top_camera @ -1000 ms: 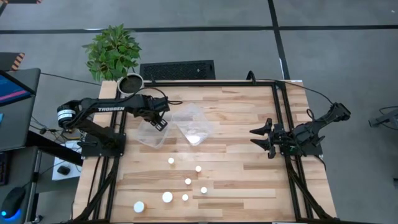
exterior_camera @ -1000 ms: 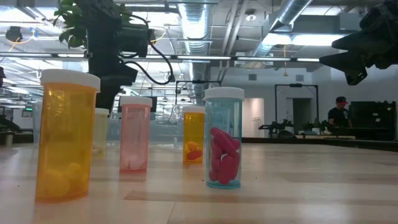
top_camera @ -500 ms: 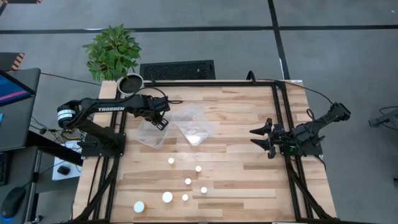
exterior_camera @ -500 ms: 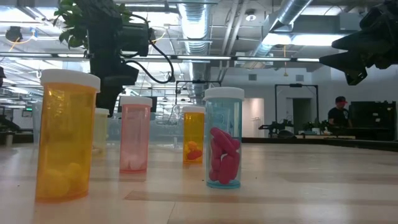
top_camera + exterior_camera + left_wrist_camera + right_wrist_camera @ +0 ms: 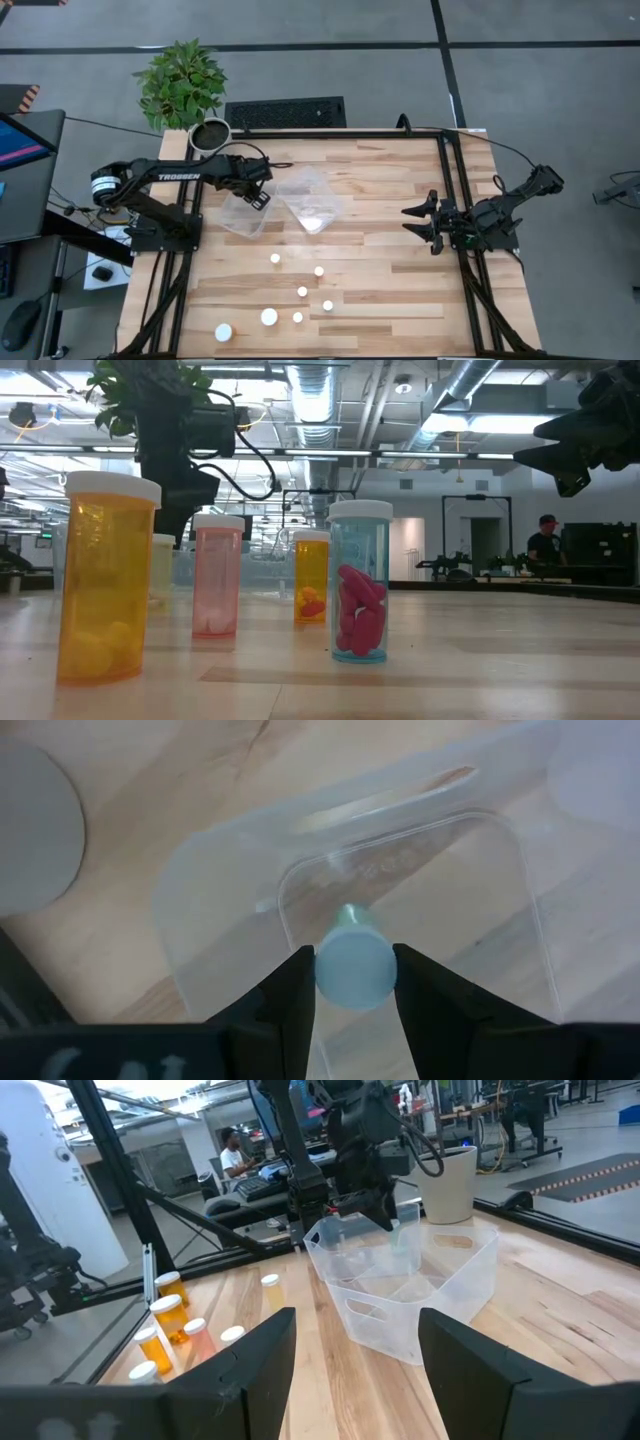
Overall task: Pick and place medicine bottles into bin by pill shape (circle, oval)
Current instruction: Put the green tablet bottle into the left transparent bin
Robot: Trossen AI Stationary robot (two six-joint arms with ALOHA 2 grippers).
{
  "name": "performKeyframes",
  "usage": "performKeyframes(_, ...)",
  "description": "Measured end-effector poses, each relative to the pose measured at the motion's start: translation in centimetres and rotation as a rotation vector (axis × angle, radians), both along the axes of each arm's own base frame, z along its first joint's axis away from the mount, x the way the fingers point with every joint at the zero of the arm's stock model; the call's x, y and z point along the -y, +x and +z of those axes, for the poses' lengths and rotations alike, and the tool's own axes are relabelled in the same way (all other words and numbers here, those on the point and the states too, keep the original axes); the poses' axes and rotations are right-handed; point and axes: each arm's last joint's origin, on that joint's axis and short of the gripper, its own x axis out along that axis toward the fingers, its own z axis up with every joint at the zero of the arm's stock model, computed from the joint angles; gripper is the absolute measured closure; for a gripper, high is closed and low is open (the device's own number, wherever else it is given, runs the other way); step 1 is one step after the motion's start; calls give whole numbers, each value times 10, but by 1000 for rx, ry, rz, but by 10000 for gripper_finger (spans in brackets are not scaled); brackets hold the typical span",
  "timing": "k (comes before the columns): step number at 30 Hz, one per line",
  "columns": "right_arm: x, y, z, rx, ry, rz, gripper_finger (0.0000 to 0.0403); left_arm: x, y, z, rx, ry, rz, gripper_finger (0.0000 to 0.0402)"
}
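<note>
Hovering over clear bin (image 5: 243,215), left gripper (image 5: 355,982) clamps pale-capped medicine bottle (image 5: 353,963) between fingers. Right gripper (image 5: 412,220) waits at table's right edge, fingers spread, empty. Seven bottles (image 5: 300,293) stand near front.

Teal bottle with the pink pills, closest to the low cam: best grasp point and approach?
Take the teal bottle by its straight body just under the white cap, coming from above with fingers on opposite sides. It stands upright with open table around it, and the wider cap gives a lip against slipping.
</note>
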Motion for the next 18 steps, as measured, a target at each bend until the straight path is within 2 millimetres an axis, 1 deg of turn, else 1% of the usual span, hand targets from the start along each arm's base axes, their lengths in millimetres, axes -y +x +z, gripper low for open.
performKeyframes(3,0,0,0,0,0,1,177,0,2,2,7,-8,-19,284)
performKeyframes(7,0,0,0,0,0,0,177,0,2,2,6,-9,-29,271)
performKeyframes(18,0,0,0,0,0,1,177,0,2,2,-2,-3,-53,194)
